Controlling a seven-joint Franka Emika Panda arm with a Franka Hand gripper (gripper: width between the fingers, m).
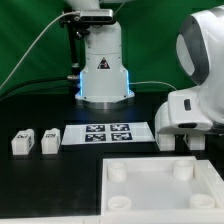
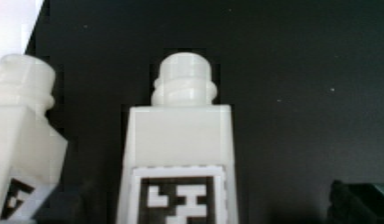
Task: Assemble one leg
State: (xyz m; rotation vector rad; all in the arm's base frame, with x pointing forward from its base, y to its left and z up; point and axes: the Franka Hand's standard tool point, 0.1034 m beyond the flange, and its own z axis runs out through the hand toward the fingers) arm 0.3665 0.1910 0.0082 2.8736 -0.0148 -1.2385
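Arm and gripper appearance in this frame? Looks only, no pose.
Glossy white arm with rounded shells and a dark joint seam. Its base has a triangular sticker, a glowing blue ring and thin cables. The gripper is white and boxy, with dark fingertips.

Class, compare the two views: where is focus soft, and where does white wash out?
Wrist view: the middle leg is soft, its tag edges blurred. Exterior view: sharper, but the white tabletop washes out, its sockets faint; blue light glows at the arm's base.

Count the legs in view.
4. Two legs at the exterior view's left of the marker board; two more at its right, under the end effector, partly hidden.
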